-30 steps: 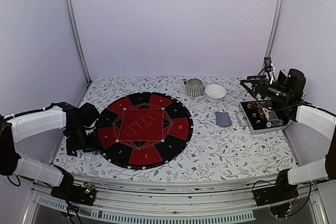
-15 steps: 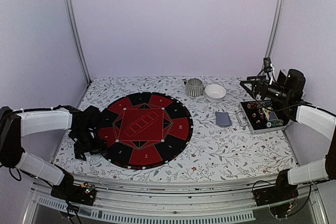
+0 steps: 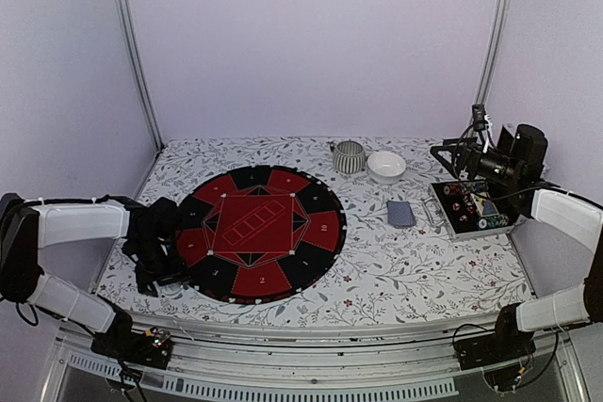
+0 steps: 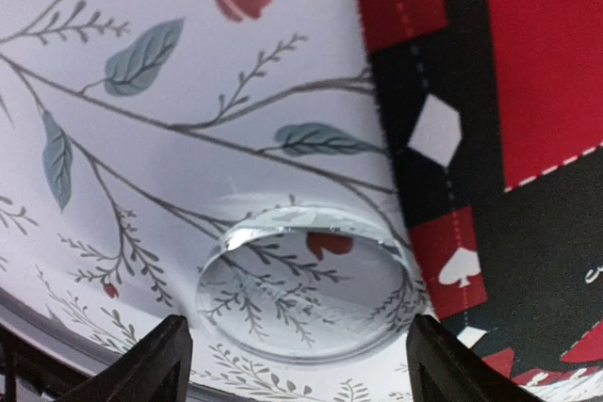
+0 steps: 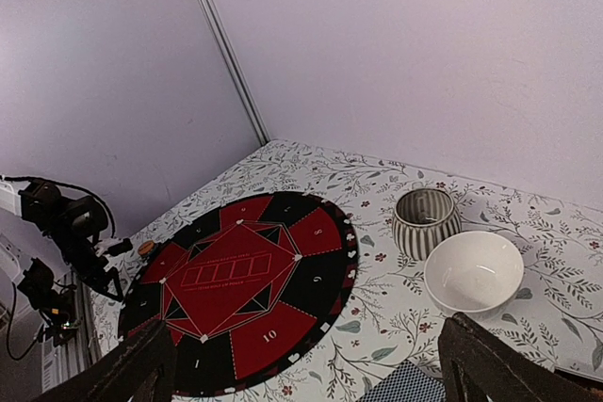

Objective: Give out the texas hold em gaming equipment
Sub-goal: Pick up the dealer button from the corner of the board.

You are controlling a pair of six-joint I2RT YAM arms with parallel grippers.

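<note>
A clear round disc (image 4: pixel 306 280) lies flat on the floral cloth, just off the left rim of the red-and-black mat (image 4: pixel 537 72). My left gripper (image 4: pixel 300 334) is low over it and open, one finger on each side with a gap to the disc. In the top view this gripper (image 3: pixel 162 275) sits at the mat's near-left edge. A small orange chip (image 5: pixel 145 248) rests by the mat's left rim. The grey-blue folded cloth lies right of the mat. My right gripper (image 3: pixel 450 152) hangs open and empty above the chip box (image 3: pixel 471 209).
A ribbed grey cup (image 3: pixel 349 156) and a white bowl (image 3: pixel 386 167) stand at the back, right of the mat (image 3: pixel 259 233). The chip box sits near the table's right edge. Metal frame posts (image 3: pixel 132 44) rise at the back corners.
My left gripper has slid toward the near edge along the mat's left rim and dropped lower. The right arm has not moved.
</note>
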